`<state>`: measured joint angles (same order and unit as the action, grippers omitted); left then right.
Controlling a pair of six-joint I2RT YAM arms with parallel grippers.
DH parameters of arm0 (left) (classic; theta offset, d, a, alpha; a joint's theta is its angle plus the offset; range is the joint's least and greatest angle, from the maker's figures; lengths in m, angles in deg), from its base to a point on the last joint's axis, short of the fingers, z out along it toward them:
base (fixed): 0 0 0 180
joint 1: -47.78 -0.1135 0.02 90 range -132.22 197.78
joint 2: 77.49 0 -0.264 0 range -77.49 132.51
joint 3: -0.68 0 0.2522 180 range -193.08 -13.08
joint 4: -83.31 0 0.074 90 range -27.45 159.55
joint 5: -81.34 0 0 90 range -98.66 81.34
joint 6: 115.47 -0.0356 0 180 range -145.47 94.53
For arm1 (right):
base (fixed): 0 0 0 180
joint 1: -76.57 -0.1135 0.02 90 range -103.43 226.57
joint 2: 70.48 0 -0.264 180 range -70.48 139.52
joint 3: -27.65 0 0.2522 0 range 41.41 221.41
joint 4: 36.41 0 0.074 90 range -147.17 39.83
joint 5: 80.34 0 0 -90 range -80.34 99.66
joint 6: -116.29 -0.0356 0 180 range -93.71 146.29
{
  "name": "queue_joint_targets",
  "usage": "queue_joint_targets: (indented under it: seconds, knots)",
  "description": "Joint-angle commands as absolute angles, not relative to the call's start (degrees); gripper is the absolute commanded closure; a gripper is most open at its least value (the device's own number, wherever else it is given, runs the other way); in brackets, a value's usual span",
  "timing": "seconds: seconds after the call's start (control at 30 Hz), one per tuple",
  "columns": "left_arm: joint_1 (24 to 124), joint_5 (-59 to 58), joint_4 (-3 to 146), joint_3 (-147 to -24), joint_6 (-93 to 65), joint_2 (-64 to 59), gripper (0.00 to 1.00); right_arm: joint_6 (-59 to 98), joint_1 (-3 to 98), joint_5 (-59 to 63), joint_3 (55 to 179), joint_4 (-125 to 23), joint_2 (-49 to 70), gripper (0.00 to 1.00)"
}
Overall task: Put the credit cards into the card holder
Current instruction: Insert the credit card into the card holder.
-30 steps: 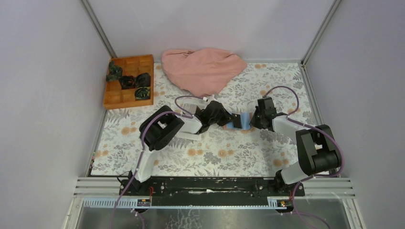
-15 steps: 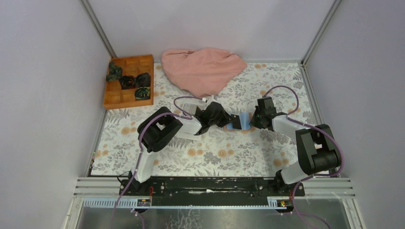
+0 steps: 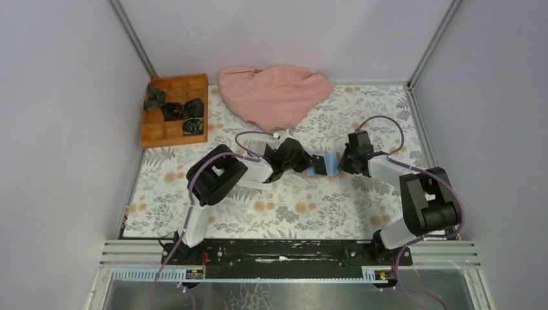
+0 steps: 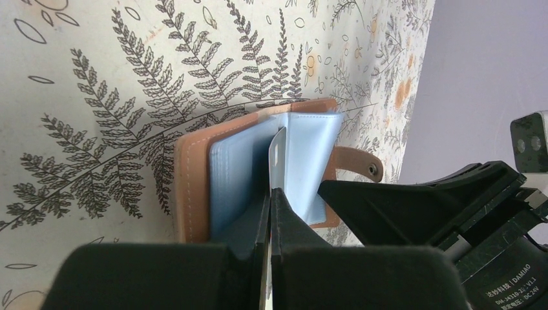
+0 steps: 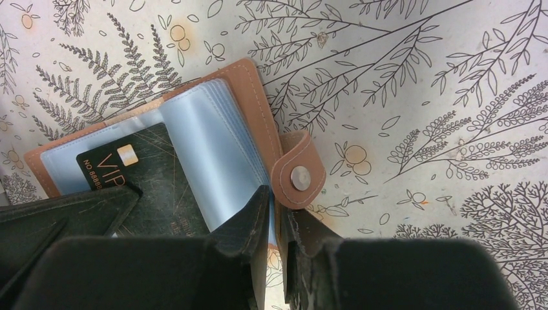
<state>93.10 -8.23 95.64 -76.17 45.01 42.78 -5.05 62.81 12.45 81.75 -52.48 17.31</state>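
Even, bright light from above; soft shadows beside the wallet [image 4: 190,187]. Near fingers [image 4: 161,278] at the lower frame dark, slightly blurred.

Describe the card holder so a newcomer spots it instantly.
On the flower-print table, look just in front of the pink cloth, where the left gripper, pinching a dark card, meets the right gripper. The card holder lies open there: brown cover, pale blue clear sleeves, a tab with a metal snap. The orange wooden box at the far left is rigid, with compartments.
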Motion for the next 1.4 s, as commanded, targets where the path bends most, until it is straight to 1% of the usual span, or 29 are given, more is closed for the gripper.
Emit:
queue_joint_targets:
  seconds: [0.0,0.2,0.37,0.5,1.1,1.37]
  knots:
    - [93.6,-8.6,92.7,-73.8,46.2,45.6,1.0,-3.2,63.2,15.7,81.8,-55.3,20.2,0.83]
    - [94.0,-8.3,102.0,-69.8,51.2,46.2,1.0,-3.0,63.2,16.0,81.3,-55.9,20.0,0.82]
    - [94.3,-8.6,104.7,-68.6,53.5,46.9,1.0,-2.9,63.2,17.3,81.1,-56.9,19.2,0.73]
    - [94.6,-8.8,105.9,-68.0,54.7,47.2,1.0,-2.9,63.2,17.6,81.1,-57.4,19.1,0.69]
    - [95.6,-11.2,106.9,-68.1,55.4,48.1,1.0,-3.0,63.2,19.2,82.0,-60.0,18.8,0.68]
    - [96.5,-12.5,105.7,-70.5,54.7,49.3,1.0,-3.1,63.2,19.0,82.6,-60.6,19.0,0.68]
